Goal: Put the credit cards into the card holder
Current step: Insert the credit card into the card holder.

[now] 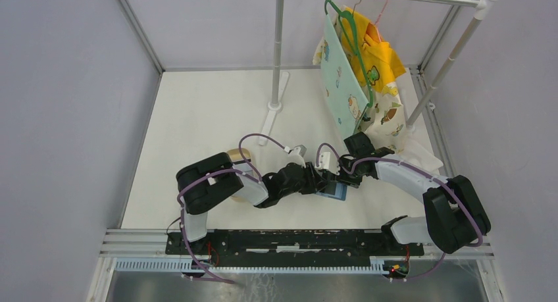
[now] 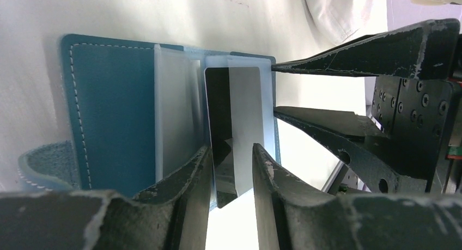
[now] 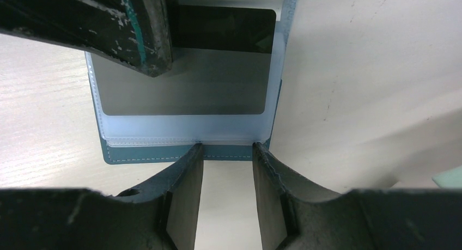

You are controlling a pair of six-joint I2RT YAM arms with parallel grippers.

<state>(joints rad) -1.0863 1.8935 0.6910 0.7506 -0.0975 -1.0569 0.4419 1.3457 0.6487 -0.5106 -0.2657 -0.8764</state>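
Left wrist, jaws parted astride card (image 2: 231, 119), right jaws touching card holder (image 2: 114, 114)

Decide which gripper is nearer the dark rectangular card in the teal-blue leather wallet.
Left. The left gripper straddles the dark rectangular card; the right gripper meets only an outer edge of the teal-blue leather wallet.

Lab test booth: plain walls (image 1: 66, 85), aluminium rails (image 1: 131, 239)

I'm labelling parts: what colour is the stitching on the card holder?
White stitching on the teal-blue card holder; shows best in the left wrist view.
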